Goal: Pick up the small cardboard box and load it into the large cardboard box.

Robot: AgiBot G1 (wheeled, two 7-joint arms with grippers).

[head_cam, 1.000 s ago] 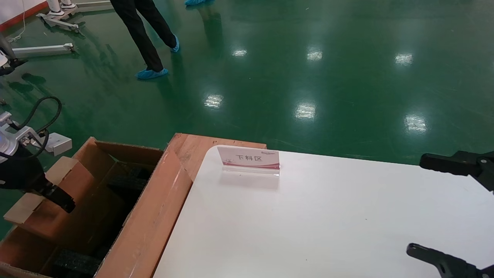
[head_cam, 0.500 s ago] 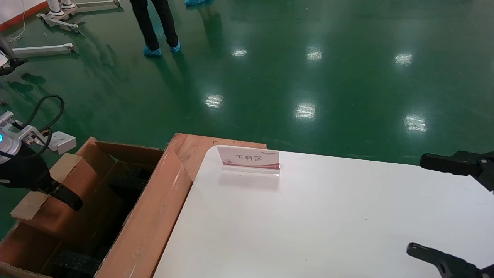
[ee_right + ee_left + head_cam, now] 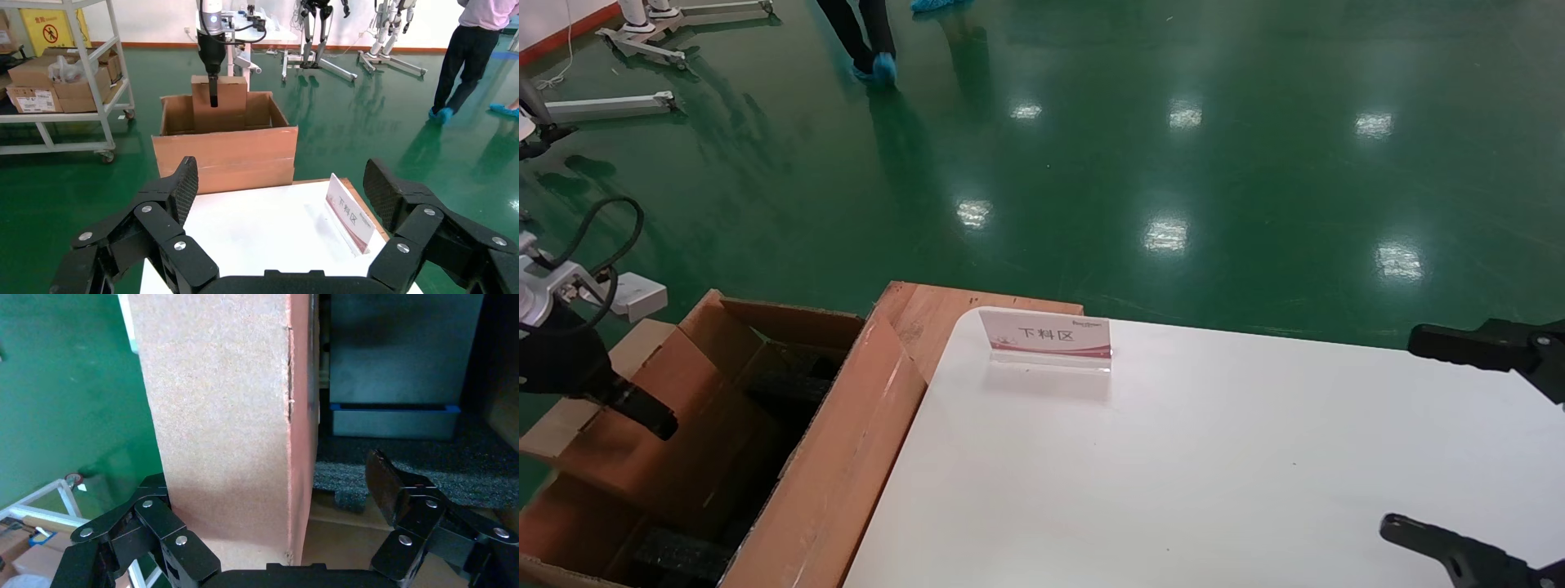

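Left gripper (image 3: 641, 412) open around small cardboard box (image 3: 633, 400), now opened wider over large cardboard box (image 3: 838, 474). Right gripper (image 3: 278, 208) wide, parked.

The left gripper (image 3: 272, 496) straddles the small cardboard box (image 3: 226, 416), whose paler end face fills the middle of the view. One of its fingers (image 3: 153, 520) sits against the box's outer side; the other (image 3: 398, 490) stands off from the reddish-brown side. Beyond lie black foam (image 3: 392, 471), a grey block with a blue edge (image 3: 392, 407), and green floor (image 3: 67, 392).
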